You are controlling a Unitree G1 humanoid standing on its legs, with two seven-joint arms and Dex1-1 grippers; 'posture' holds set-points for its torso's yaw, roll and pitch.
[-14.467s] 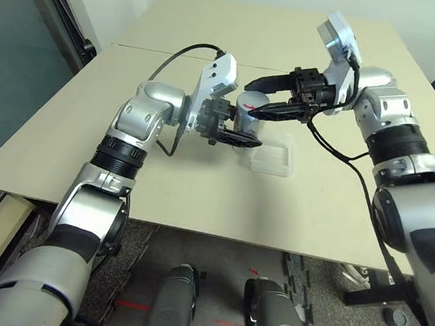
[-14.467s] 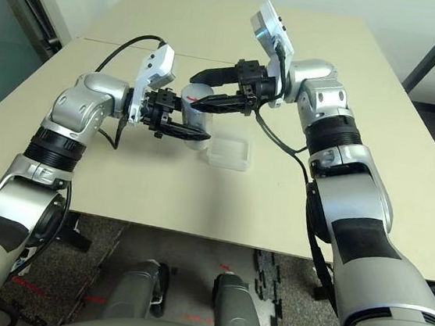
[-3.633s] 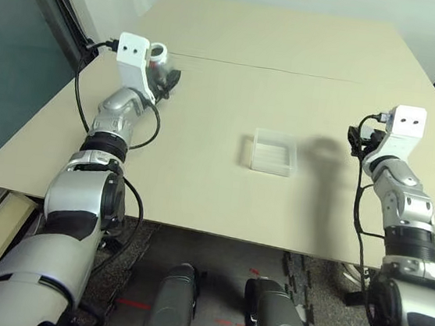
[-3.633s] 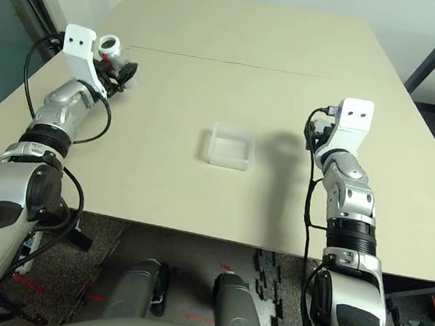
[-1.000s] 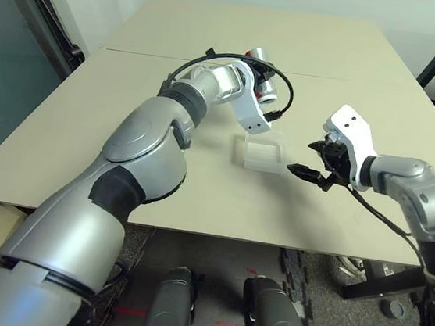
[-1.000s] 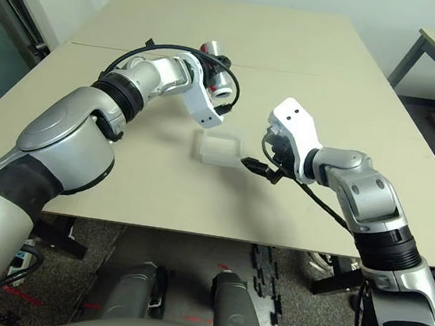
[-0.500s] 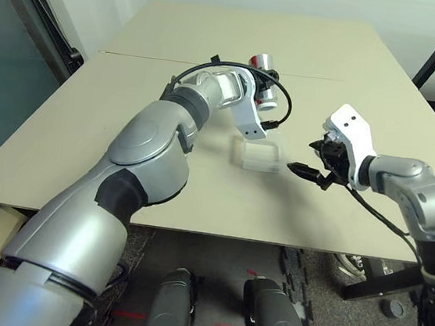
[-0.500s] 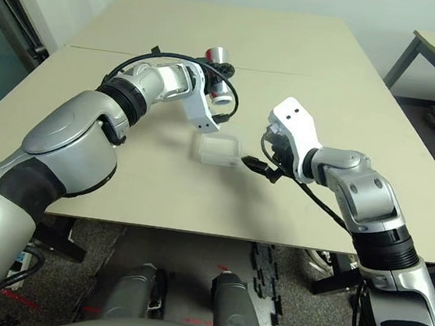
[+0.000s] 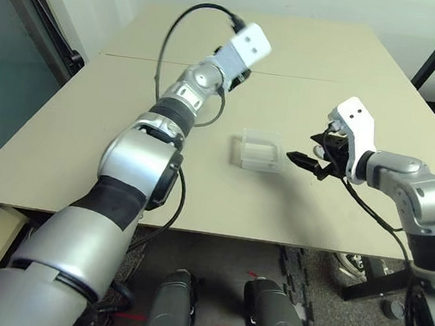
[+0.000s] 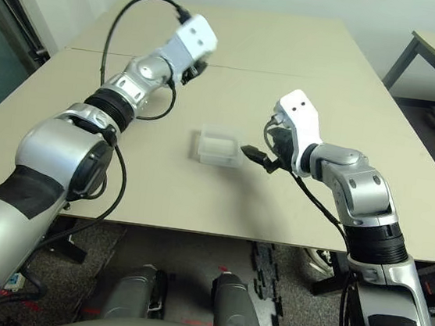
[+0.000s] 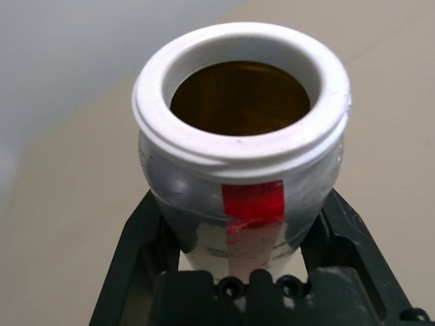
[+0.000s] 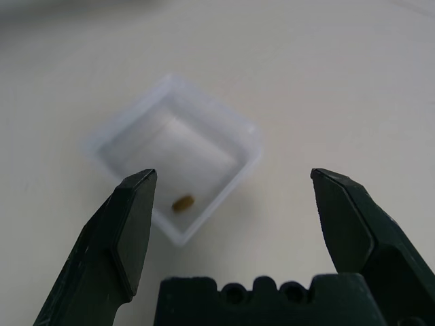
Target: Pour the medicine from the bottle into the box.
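Left eye view: one box (image 9: 259, 166) on bench (image 9: 159, 196), just beside right pincer (image 9: 303, 148). Left wrist: left pincer (image 11: 238, 238) clamped on one uncapped bottle (image 11: 245, 204). Right wrist: right pincer's fingers apart; one brown pill (image 12: 183, 203) inside box, unseen in left eye view.

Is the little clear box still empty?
No, a small brown pill lies inside the clear box, near one corner.

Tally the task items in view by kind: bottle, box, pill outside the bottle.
Bottle: 1, in the left hand
Box: 1, on the table
Pill: 1, in the box
Total: 3
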